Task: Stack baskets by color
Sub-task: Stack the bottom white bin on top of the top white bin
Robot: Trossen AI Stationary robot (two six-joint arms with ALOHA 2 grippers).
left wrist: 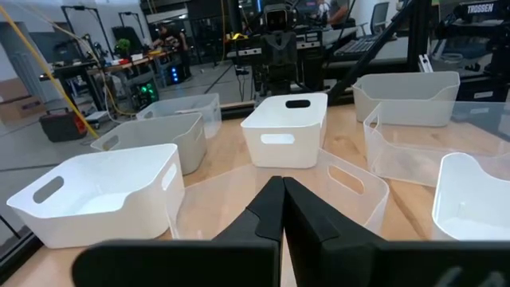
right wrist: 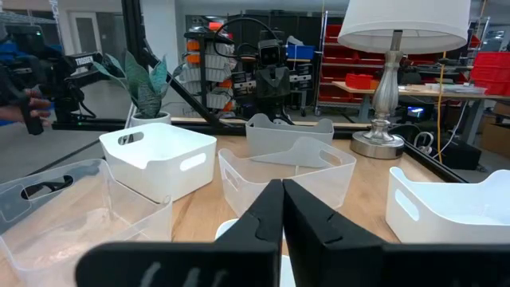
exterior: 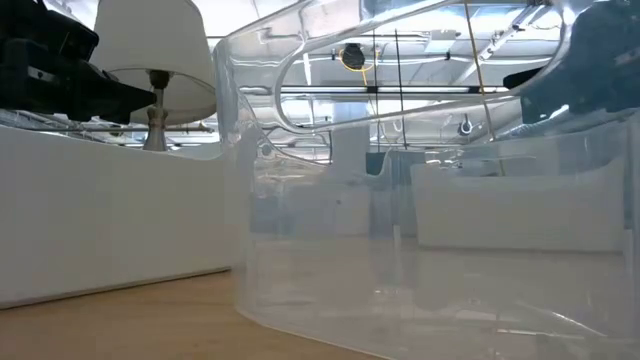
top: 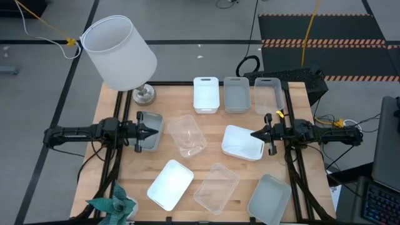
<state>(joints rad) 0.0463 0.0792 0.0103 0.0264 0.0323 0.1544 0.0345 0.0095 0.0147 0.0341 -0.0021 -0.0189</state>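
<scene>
Several baskets lie on the wooden table. A white (top: 205,94), a grey (top: 237,95) and a clear one (top: 267,95) stand in a row at the far edge. Another grey basket (top: 150,130) sits at the left, a clear one (top: 187,134) and a white one (top: 242,142) in the middle. Toward the near edge lie a white (top: 170,183), a clear (top: 216,186) and a grey one (top: 269,199). My left gripper (top: 153,132) is shut, level, above the left grey basket's rim. My right gripper (top: 253,134) is shut, level, above the middle white basket's edge. Both hold nothing.
A lamp with a big white shade (top: 119,53) and a metal foot (top: 144,94) stands at the table's far left corner. A green plant (top: 115,203) sits at the near left corner. Bare wood shows between the middle baskets and the far row.
</scene>
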